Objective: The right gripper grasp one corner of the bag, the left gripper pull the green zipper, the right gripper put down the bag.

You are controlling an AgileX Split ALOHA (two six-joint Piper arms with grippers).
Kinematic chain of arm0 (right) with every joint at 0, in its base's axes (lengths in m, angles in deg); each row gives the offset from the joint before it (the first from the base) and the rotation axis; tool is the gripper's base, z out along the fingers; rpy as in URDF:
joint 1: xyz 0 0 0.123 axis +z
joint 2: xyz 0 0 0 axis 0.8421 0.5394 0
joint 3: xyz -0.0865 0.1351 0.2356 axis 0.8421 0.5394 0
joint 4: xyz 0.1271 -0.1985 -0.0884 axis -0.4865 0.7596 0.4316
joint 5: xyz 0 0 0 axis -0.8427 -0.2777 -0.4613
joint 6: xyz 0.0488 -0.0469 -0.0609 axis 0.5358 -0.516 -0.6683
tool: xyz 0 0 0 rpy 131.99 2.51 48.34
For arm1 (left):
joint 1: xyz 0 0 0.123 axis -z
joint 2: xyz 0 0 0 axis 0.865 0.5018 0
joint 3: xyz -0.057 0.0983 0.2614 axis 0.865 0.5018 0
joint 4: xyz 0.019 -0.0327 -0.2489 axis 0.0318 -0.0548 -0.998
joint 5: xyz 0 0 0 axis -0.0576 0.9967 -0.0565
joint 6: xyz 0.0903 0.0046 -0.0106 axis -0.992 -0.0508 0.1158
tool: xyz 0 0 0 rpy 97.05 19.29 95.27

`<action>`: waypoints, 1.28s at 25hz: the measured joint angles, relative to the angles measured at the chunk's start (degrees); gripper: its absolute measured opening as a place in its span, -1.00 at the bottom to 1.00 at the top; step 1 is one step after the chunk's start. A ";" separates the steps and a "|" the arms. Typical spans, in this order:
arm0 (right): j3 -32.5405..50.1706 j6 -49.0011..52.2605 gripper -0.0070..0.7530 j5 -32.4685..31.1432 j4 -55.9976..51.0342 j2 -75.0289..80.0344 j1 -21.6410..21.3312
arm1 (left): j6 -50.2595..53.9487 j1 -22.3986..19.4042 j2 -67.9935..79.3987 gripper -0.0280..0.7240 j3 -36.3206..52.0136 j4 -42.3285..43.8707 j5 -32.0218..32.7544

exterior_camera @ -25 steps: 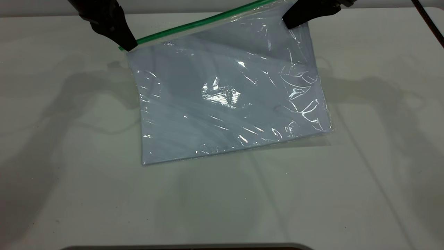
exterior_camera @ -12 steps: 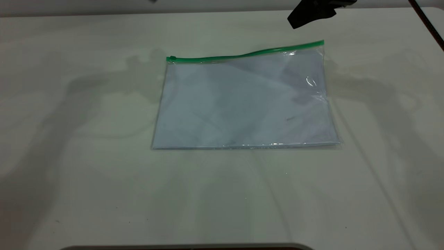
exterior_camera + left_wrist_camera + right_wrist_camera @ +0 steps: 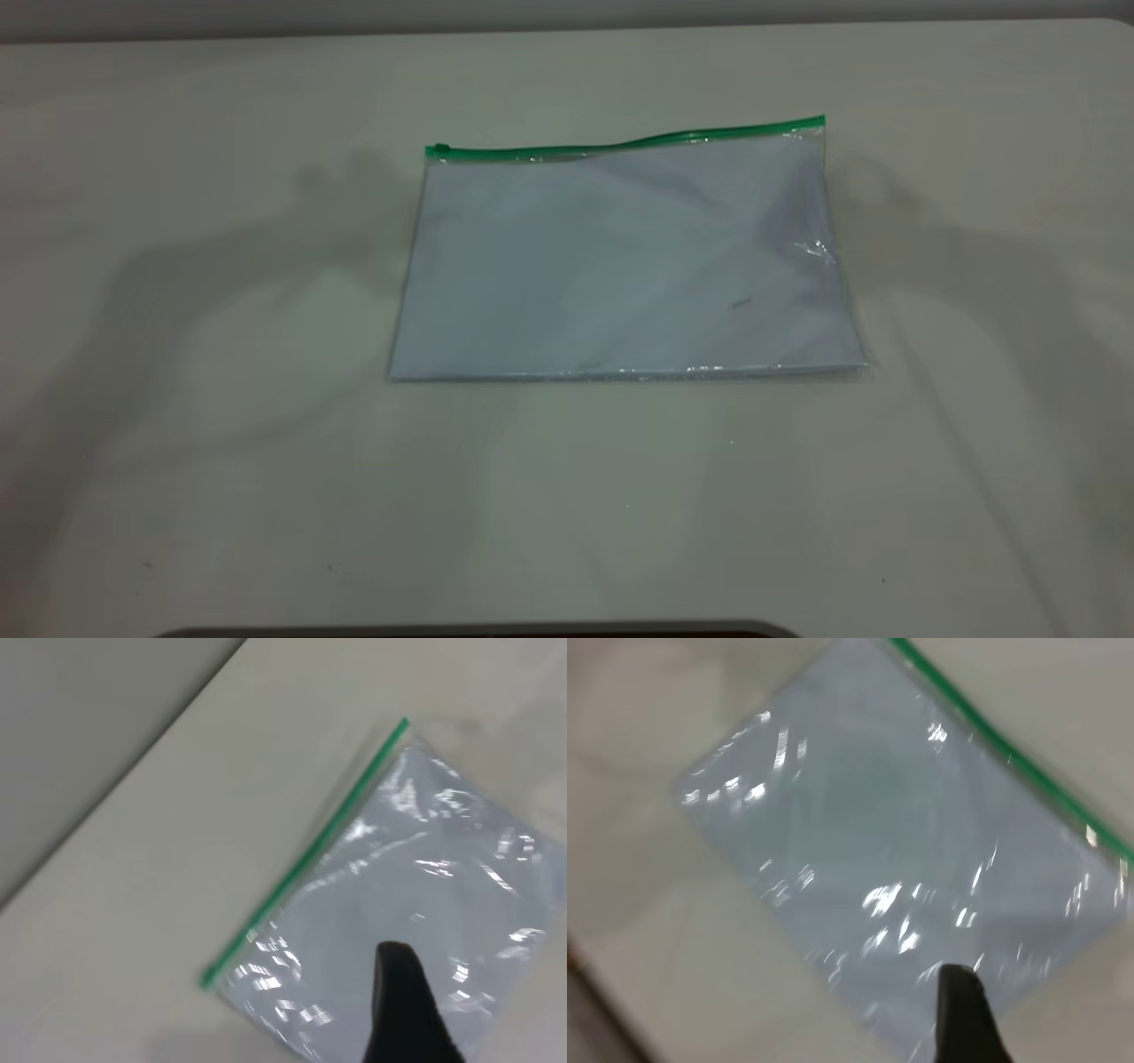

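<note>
Clear plastic lay flat on the table (image 3: 177,496): the bag (image 3: 620,266) rested toward the far edge, a little right of centre, its green zipper (image 3: 620,144) along the far side and the slider at the strip's left end. Nothing touched it. The put-down looked done, so I judged the best finish was simply to lift both arms straight away without dragging the pouch. The left gripper (image 3: 407,1010) and the right gripper (image 3: 966,1019) each hung above the bag; only 1 dark finger of each showed, so I couldn't tell whether either was spread or closed.
</note>
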 joint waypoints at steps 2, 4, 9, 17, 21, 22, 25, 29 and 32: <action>0.00 7.01 0.22 -6.12 3.06 -6.16 0.00 | 8.13 0.00 -3.62 0.40 0.00 3.72 4.74; 0.00 13.21 0.19 -11.64 5.89 -12.25 0.00 | 13.57 0.00 -7.23 0.40 0.00 7.87 9.97; 3.31 27.94 0.17 -13.75 14.99 -25.86 0.00 | 24.75 0.00 -13.57 0.40 0.50 17.86 13.20; 24.12 39.26 0.17 -13.93 23.51 -45.62 0.00 | 34.09 0.00 -26.11 0.30 15.18 26.54 13.20; 38.10 42.09 0.17 -13.93 26.32 -54.56 0.00 | 35.67 0.00 -32.61 0.28 26.50 27.88 13.20; 40.83 42.34 0.17 -13.93 26.90 -56.72 0.00 | 36.32 0.00 -34.23 0.28 29.95 27.99 13.20; 49.65 43.57 0.17 -11.32 28.02 -62.11 0.00 | 39.82 0.00 -39.18 0.28 38.35 27.99 13.20; 56.96 44.69 0.17 -7.46 28.06 -65.91 0.00 | 42.33 0.00 -46.26 0.28 49.91 27.99 13.05; 57.26 45.23 0.17 -6.29 28.15 -66.45 0.37 | 42.76 0.00 -52.83 0.28 58.55 28.06 11.44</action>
